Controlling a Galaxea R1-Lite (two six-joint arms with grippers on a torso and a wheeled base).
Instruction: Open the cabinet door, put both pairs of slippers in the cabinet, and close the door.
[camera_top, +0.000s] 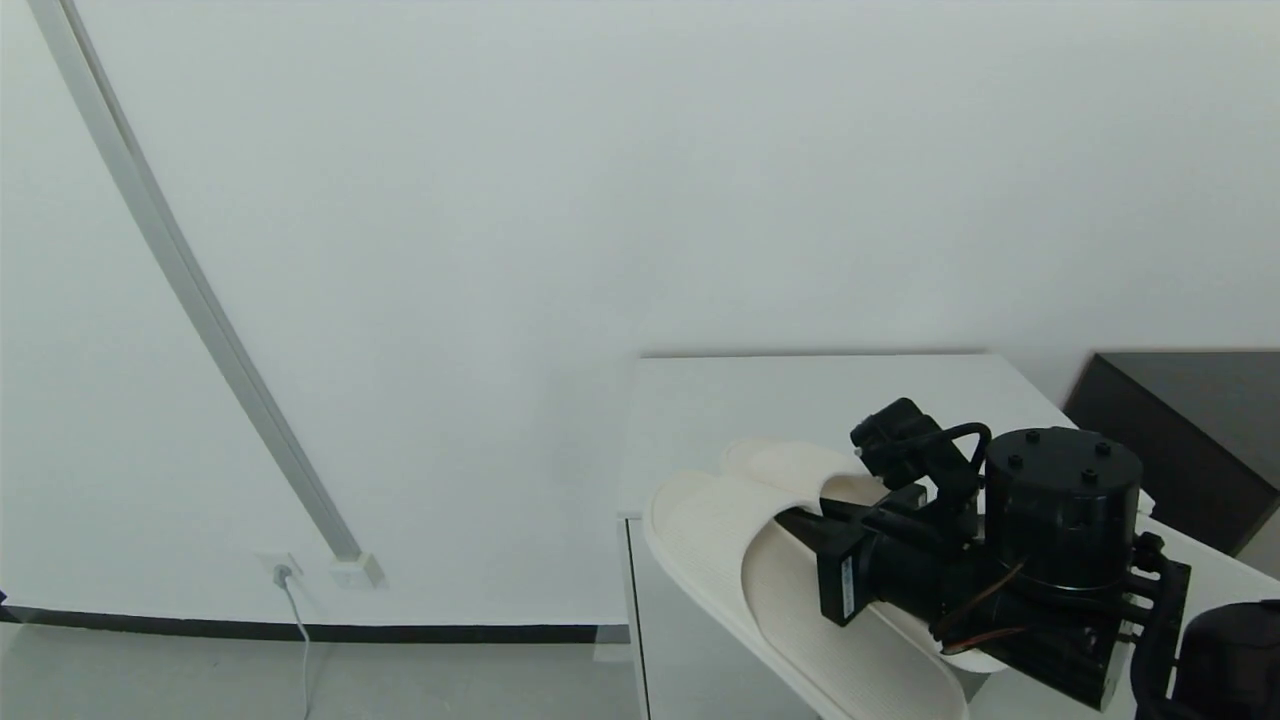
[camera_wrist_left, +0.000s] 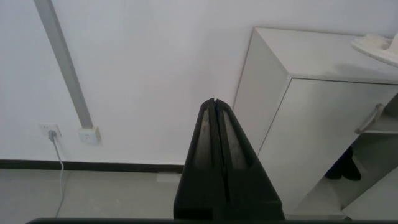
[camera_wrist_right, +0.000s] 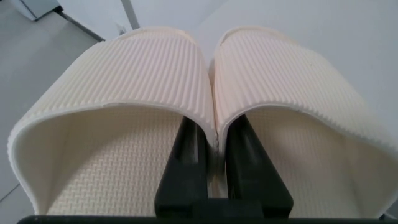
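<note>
We see right gripper (camera_wrist_right: 209, 149) clamping cream ribbed slipper pair (camera_top: 715, 535), lower right above white cabinet (camera_top: 800, 395), left gripper (camera_wrist_left: 214, 107) closed, empty.

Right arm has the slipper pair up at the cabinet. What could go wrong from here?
1. The right gripper has one jaw inside each of the pair of cream ribbed slippers, pinching only their touching inner strap edges; either slipper could slip free in transit.
2. The pair hangs past the top front edge of the white cabinet and may snag it when lowered.
</note>
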